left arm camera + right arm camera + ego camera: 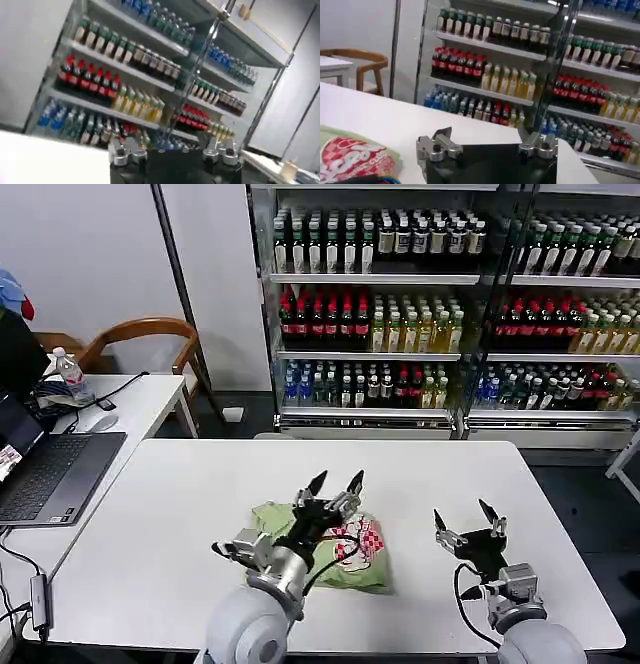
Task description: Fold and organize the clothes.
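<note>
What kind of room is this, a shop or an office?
Probably a lab or test room dressed like a shop: glass-fronted metal shelves of bottled drinks stand behind a plain white table, and an open grey laptop sits on a side desk.

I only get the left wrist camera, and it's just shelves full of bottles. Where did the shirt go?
Observer: The shirt lies folded flat on the white table, just under your left hand.
Operator: Is my hand holding it?
Observer: No. The left hand is open and empty, above the shirt with its fingers pointing forward.
Operator: Where's my other hand?
Observer: The right hand is open too, over bare table to the shirt's right, not touching it.
</note>
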Tool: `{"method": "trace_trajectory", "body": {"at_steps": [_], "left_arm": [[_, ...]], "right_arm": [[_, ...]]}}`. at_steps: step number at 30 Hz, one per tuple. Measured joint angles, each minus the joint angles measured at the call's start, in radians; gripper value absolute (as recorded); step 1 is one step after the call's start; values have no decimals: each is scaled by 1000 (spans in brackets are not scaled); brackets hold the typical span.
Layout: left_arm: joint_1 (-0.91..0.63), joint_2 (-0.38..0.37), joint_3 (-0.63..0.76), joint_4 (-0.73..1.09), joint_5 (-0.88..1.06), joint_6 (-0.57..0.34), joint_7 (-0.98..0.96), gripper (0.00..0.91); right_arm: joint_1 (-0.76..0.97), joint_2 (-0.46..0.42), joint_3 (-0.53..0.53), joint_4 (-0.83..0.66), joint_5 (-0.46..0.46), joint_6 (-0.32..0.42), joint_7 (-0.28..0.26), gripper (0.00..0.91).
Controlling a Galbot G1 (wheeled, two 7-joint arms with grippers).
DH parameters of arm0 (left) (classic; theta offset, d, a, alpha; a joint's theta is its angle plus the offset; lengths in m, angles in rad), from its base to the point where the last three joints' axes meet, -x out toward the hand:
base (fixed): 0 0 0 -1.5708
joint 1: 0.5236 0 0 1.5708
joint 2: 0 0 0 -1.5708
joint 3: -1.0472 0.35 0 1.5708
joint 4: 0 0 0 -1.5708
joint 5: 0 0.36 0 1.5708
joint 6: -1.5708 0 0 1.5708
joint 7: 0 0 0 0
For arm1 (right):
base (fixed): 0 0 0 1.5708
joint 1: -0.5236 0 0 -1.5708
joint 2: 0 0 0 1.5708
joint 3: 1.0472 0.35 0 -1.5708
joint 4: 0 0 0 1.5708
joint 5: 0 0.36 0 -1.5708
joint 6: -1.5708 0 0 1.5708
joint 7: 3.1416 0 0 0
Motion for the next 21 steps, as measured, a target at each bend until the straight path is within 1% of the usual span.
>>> {"method": "trace_trajectory", "body": {"at_steps": [3,7,11,15,21], "left_arm": [[13,42,-69,7,41,-26,49,907],[44,114,-208,41,82,-76,128,907],[83,165,-336,76,118,-128,193,907],[110,187,-421,119,172,-195,246,907],[144,196,-497,148,244,-267,287,907]], "right_arm": [[22,6,-11,-15,-10,15,-3,907],[58,19,-30,-43,-31,37,-13,907],[97,35,-56,-73,-52,52,-19,907],[137,54,-87,-111,-74,73,-17,907],[158,58,-99,-142,-95,92,-17,907]]}}
